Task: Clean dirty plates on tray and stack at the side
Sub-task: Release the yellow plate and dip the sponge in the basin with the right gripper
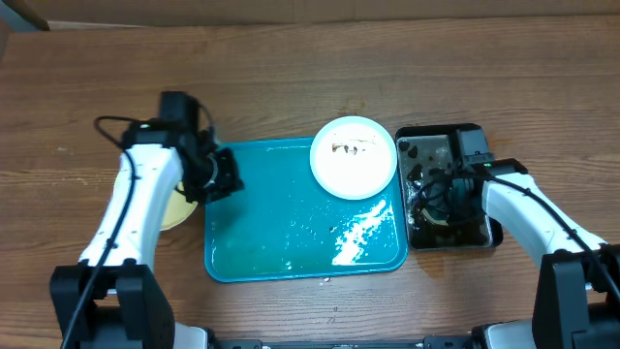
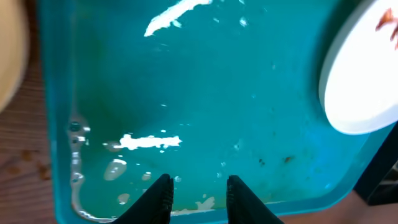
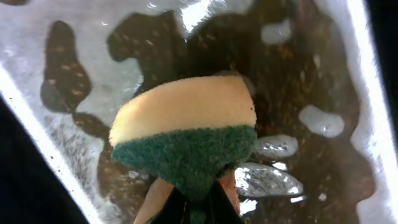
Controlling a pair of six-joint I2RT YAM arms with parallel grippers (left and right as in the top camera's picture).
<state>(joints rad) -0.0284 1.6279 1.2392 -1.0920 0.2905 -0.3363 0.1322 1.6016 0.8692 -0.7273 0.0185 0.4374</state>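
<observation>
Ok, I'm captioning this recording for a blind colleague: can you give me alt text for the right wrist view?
The right gripper pinches a sponge, yellow foam with a green scouring layer, held by its green side. Beneath it lies the black tray, holding murky water with brown specks, a few bubbles and bright glare.

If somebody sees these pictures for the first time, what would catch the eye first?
The bright teal tray fills the middle of the table, wet and shining, with a white plate carrying brown smears on its far right corner. To its right, the right gripper pinches a yellow-and-green sponge over the black tray of dirty water. A pale yellow plate lies left of the teal tray.
</observation>
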